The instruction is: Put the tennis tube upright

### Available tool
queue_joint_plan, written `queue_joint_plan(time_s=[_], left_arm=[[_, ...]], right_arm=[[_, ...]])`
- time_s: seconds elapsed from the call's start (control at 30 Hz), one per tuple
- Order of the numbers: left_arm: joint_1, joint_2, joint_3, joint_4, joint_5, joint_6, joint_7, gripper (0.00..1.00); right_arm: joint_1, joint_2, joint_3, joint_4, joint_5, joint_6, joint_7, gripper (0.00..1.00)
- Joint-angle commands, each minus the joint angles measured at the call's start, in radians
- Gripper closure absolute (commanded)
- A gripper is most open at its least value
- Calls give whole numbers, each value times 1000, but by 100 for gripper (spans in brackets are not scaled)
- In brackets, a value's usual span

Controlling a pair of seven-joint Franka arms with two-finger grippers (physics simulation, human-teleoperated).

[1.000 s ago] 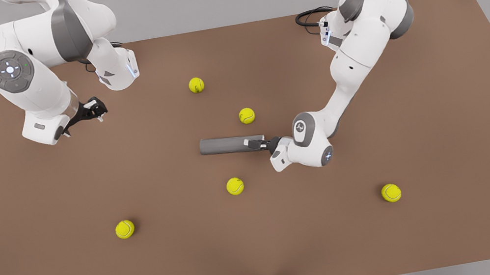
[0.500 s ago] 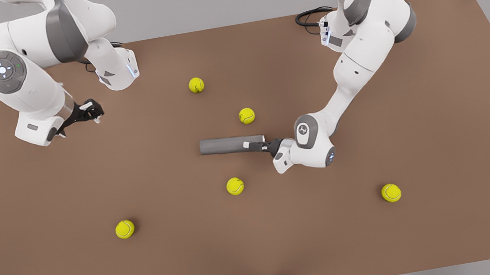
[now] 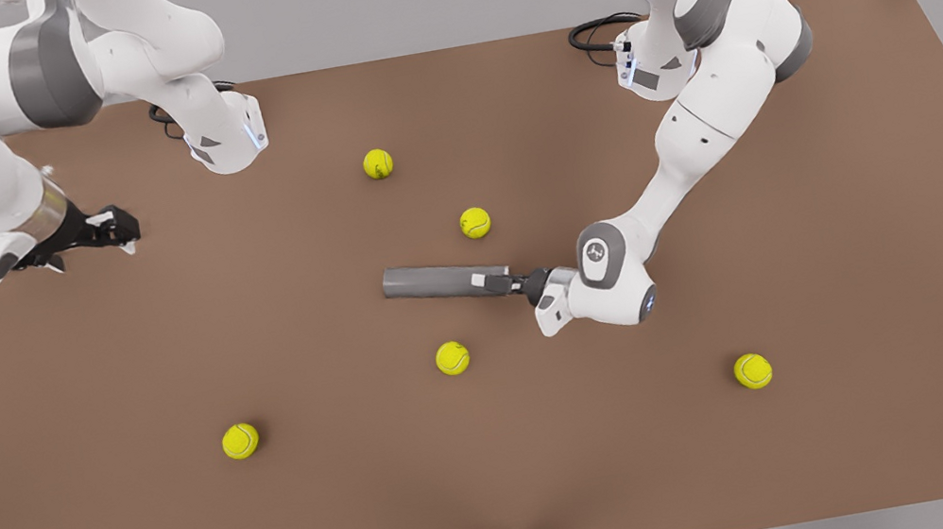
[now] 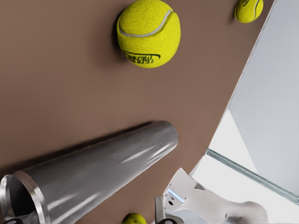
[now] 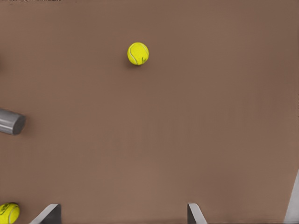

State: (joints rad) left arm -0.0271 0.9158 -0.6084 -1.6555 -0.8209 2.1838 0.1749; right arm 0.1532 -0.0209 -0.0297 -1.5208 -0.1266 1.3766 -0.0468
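Lying: one tennis tube (image 3: 434,280), five balls (image 3: 453,358)

Brown table (image 5: 187,130); tennis ball (image 5: 138,53) mid-surface, tennis tube (image 5: 11,122) end at edge, second ball (image 5: 8,213) in corner.

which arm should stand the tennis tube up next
Left, probably. The left gripper is already at the open end of the tennis tube, which lies flat. The right gripper hangs far off, fingers apart.

Two glossy white arms with grey joint bands — round grey button caps, black pincers, black cables at the bases.
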Motion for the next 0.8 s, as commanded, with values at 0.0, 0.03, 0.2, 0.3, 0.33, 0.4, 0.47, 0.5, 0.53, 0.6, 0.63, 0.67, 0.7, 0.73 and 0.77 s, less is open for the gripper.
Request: queue_joint_plan(time_s=[0.0,0.03,0.2,0.3,0.33,0.4,0.47,0.5,0.53,0.6,0.63,0.67,0.7,0.73,0.77], left_arm=[[1,-2,-4,0,0,1,17,0],[1,-2,-11,0,-6,1,17,0],[10,-5,-34,0,-15,-4,9,0],[41,-9,-62,-1,-12,-10,6,0],[42,-9,-62,0,-12,-10,0,0],[53,-11,-76,0,-12,-10,-2,0],[53,-11,-86,2,-32,2,-8,0],[49,-11,-87,3,-35,10,-8,0],[46,-11,-90,3,-35,22,-8,0],[41,-11,-90,11,-37,36,-8,0],[41,-11,-97,11,-37,44,-8,6],[41,-11,-100,10,-37,45,-9,17],[41,-11,-102,11,-37,45,-11,27],[42,-12,-102,11,-37,47,-14,32],[42,-14,-102,11,-37,47,-14,32]], right_arm=[[-14,-1,-3,1,5,4,22,0],[-14,-1,-3,1,7,4,24,0],[-11,1,-3,-1,8,1,25,0],[-11,1,-3,1,10,1,24,0],[-11,1,-3,1,10,1,24,0],[-11,1,-3,-1,12,-1,24,0],[-11,1,-3,1,13,-1,24,0],[-11,1,-3,1,13,-1,24,0],[-11,1,-3,1,13,-1,24,0],[-11,4,-3,1,13,-4,24,0],[-11,4,-3,1,13,-4,22,0],[-11,4,-3,1,13,-4,22,0],[-11,6,-4,2,13,-4,19,0],[-11,6,-4,2,13,-4,19,0],[-11,7,-4,2,13,-5,19,0]])
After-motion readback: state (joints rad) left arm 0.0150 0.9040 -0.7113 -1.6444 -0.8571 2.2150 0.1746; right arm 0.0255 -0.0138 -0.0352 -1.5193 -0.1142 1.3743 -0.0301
